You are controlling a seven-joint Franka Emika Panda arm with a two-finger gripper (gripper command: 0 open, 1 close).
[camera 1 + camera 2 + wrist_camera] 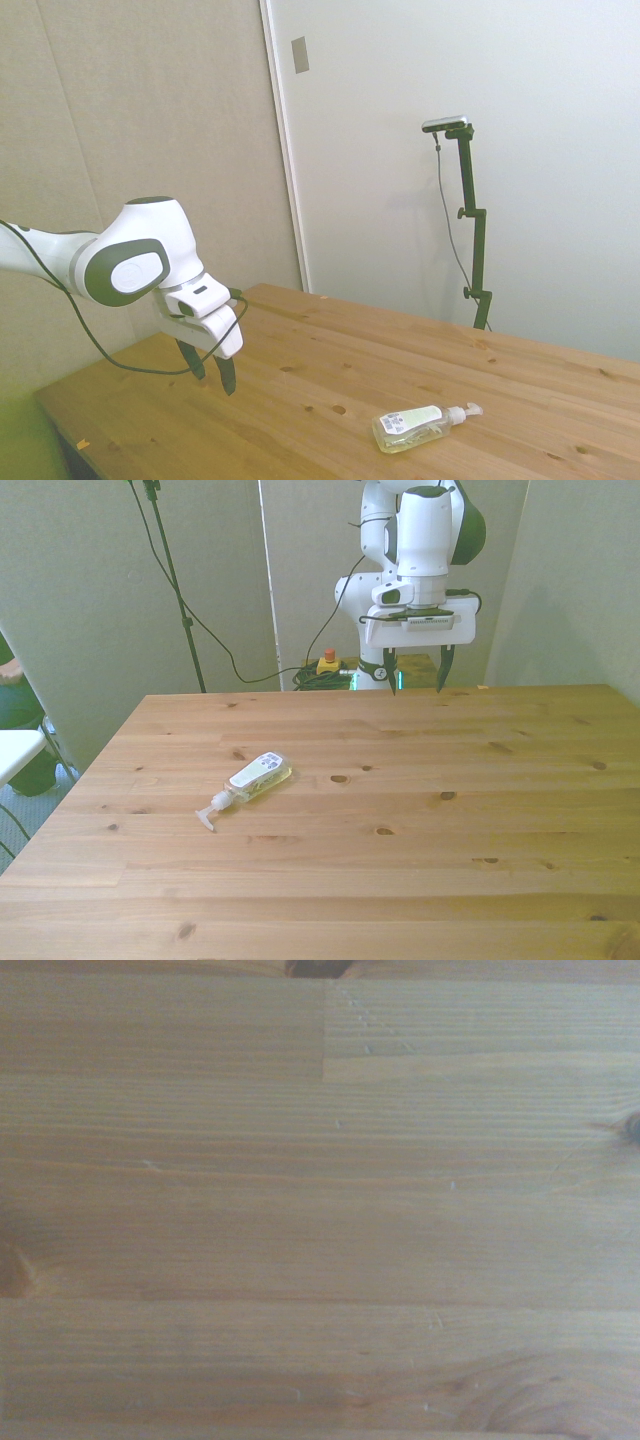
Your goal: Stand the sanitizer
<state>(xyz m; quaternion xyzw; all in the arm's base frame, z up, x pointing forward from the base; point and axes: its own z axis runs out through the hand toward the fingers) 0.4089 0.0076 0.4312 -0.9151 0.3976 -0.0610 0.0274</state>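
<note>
The sanitizer (410, 427) (258, 775) lies on its side on the wooden table (420, 830), a small clear bottle of pale yellowish liquid with a white-and-green label. Its white pump nozzle (210, 816) points toward the table's near edge in the front view. My gripper (212, 372) (416, 677) hangs open and empty above the table's far edge, well away from the bottle, toward the front view's right. The wrist view shows only bare wood planks (320, 1210); the bottle is not in it.
A black cable (110, 355) loops from the arm down beside the gripper. Beyond the table's far edge sits a yellow box with a red button (327, 664). A white object (18, 750) stands off the front view's left.
</note>
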